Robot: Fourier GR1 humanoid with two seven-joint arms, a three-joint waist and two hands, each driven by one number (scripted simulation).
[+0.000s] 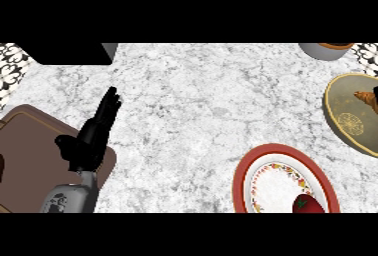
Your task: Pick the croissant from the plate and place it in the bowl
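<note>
Kitchen: marble counter (199, 115), wooden cutting board (29, 150), plate (247, 175), bowl (339, 107)

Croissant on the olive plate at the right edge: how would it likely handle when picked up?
The croissant is probably light and easily crushed. Its tapered shape could slip between fingers. It lies partly out of frame on the plate, far from the left hand.

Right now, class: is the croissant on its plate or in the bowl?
On its plate: the croissant lies on the olive plate at the right edge.
</note>
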